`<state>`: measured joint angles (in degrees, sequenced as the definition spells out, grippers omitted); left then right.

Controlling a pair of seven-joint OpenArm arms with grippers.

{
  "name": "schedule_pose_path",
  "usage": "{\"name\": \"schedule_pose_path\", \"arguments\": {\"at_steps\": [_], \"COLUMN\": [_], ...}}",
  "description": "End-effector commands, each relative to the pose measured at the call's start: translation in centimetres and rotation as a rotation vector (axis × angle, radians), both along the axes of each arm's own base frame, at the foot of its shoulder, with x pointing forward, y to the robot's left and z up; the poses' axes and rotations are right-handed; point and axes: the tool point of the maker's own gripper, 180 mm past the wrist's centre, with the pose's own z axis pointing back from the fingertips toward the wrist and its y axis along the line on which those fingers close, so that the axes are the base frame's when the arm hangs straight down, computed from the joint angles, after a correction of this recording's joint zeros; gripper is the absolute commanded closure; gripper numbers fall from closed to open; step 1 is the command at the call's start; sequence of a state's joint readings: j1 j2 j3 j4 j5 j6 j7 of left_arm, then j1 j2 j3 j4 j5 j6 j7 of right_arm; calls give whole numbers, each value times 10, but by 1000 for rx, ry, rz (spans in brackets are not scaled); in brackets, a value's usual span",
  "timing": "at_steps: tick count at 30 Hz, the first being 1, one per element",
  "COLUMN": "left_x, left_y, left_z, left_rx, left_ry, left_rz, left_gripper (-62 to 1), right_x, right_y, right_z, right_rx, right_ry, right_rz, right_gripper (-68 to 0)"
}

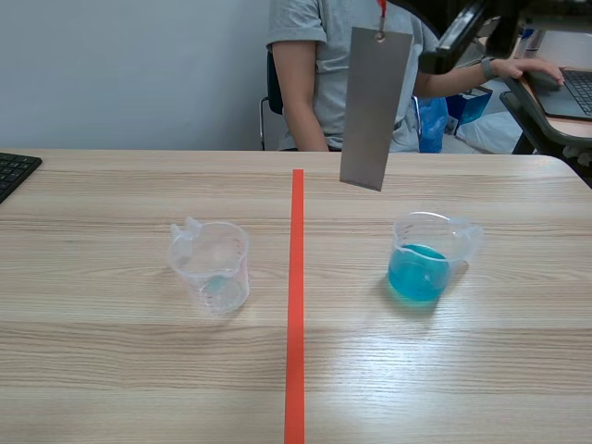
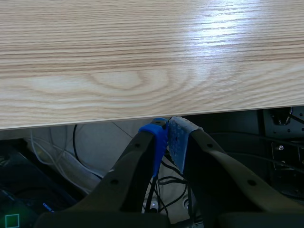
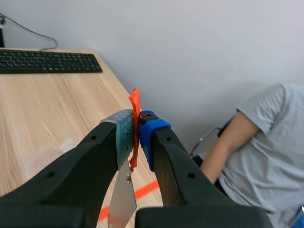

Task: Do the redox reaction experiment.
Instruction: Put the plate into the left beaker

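Left tool (image 2: pixel 167 128): thick black fingers (image 2: pixel 128 166), round screw holes, blue pads (image 2: pixel 154 142) (one paler, dotted).
Right tool (image 3: pixel 135 121): black fingers, one blue pad, one grey-green.
Right arm (image 1: pixel 453 42): glossy black links.

The pale wooden table (image 1: pixel 139 370) bears an orange-red tape line (image 1: pixel 295 305) running from its near edge toward its far edge. A clear beaker (image 1: pixel 211 266) stands upright on the left-edge side of the line. A beaker of blue liquid (image 1: pixel 424 259) stands on the right-edge side. A black keyboard (image 1: pixel 14 171) lies at the left edge, near the far corner.
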<state>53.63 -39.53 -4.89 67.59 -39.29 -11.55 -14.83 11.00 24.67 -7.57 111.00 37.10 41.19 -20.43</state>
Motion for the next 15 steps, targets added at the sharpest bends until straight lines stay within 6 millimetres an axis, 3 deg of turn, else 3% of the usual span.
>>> {"name": "schedule_pose_path", "arguments": {"at_steps": [1, 15], "left_x": [5, 4], "left_y": [-3, -3], "left_z": [2, 2], "left_rx": [-9, -9], "left_ry": [-18, -14], "left_rz": [-5, -5], "left_gripper": [-51, -51], "right_x": [0, -7], "right_y": [7, 82], "right_z": [16, 27], "right_rx": [35, 79], "right_ry": [-33, -47], "right_rz": [14, 143], "right_gripper": [-15, -15]}}
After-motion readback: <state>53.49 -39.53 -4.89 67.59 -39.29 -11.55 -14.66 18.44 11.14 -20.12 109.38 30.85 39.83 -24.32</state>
